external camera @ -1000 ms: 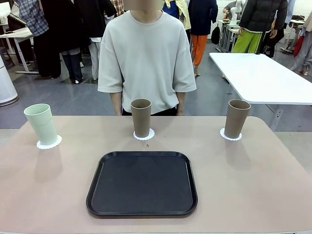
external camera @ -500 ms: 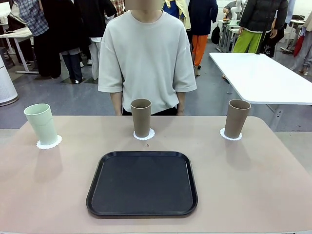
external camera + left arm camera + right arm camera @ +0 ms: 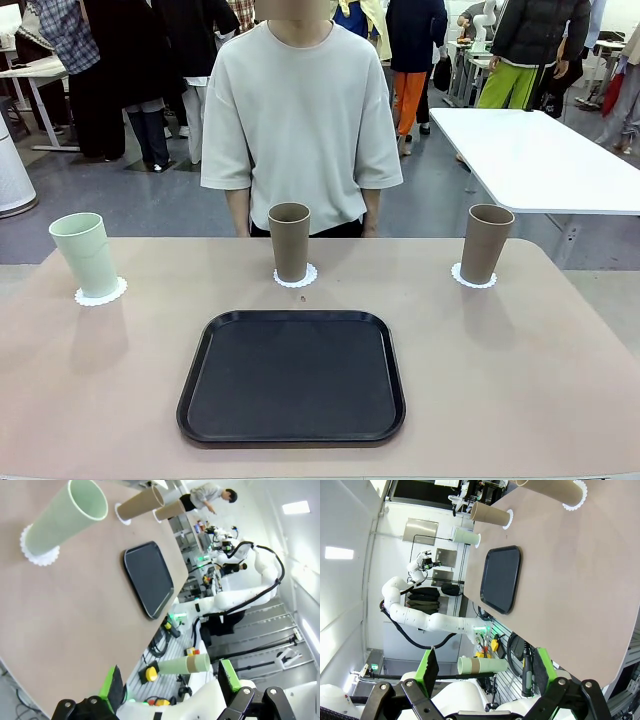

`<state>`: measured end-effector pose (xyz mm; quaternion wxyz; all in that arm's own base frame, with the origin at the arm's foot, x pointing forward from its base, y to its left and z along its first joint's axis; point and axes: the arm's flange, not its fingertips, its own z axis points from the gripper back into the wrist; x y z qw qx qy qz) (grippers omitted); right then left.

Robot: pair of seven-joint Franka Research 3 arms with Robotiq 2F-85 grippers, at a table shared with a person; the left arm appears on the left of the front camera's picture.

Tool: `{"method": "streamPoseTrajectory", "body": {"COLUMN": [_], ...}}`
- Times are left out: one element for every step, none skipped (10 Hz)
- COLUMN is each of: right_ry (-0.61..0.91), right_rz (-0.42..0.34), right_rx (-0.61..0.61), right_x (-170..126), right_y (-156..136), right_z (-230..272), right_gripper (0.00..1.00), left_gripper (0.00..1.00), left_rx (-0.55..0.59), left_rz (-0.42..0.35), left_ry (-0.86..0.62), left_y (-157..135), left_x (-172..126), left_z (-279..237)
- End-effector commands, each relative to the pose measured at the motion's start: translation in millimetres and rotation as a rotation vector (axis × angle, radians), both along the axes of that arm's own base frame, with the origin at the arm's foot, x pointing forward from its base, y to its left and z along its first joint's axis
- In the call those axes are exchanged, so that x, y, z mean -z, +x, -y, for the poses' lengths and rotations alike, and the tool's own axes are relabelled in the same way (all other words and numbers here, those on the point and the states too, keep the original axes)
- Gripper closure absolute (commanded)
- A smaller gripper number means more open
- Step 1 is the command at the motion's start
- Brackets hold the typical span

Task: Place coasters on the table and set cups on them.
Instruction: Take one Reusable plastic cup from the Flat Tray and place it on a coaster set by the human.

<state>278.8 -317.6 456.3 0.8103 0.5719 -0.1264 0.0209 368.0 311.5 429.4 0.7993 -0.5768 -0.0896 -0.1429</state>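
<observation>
Three matte cups — mint green cup (image 3: 85,254), brown middle cup (image 3: 289,241), brown right cup (image 3: 486,243) — each upright on scalloped white coasters (image 3: 295,277) along the table (image 3: 520,370) far edge; black tray (image 3: 292,376) centred, bare margins either side. Left tool (image 3: 170,685) and right tool (image 3: 482,672): jaws wide, empty.

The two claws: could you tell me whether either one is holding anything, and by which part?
Nothing is held. The left claw and right claw both stand open, with nothing between their pads.

The person (image 3: 300,120) behind the table (image 3: 520,380) is hidden below the waist by its far edge. The table's 2 near corners are cut off by the frame edge.
</observation>
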Motion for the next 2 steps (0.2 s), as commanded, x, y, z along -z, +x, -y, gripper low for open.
{"method": "streamPoseTrajectory", "body": {"right_ry": [0.006, 0.006], "right_rz": [0.006, 0.006], "right_rx": [-0.004, -0.004], "right_x": [-1.2, -1.2], "right_y": [-1.1, -1.1], "right_z": [-0.2, -0.2], "right_gripper": [0.00, 0.00], "left_gripper": [0.00, 0.00], "left_rx": [-0.007, -0.007], "left_rz": [-0.011, -0.011], "left_ry": [0.008, 0.008], "left_y": [0.0, 0.0], "left_x": [-3.0, -3.0], "left_z": [-1.9, -1.9]}}
